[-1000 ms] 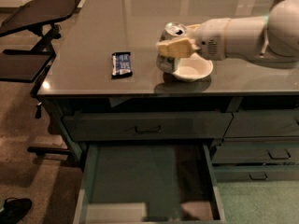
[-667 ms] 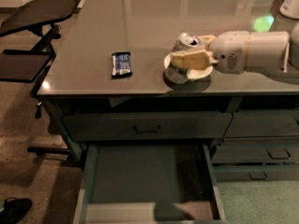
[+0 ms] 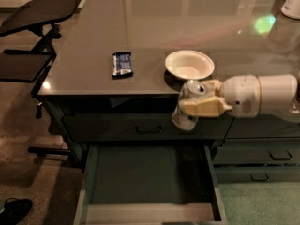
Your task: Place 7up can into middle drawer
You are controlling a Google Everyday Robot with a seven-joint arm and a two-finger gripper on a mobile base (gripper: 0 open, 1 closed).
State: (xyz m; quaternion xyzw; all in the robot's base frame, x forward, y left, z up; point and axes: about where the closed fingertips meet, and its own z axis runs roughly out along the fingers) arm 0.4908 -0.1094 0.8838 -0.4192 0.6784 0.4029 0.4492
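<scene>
While your gripper [image 3: 193, 100] pinches the can [image 3: 183, 119] by its sides, it hangs clear of the desk [image 3: 89, 64], above the open drawer's [image 3: 140, 177] 1 o'clock corner, so lowering looks unobstructed.

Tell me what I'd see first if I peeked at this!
The robot's gripper, at the right, grips the 7up can tilted in the air in front of the desk, above the open middle drawer. A white bowl sits on the desk just behind, a dark blue snack packet further left.
</scene>
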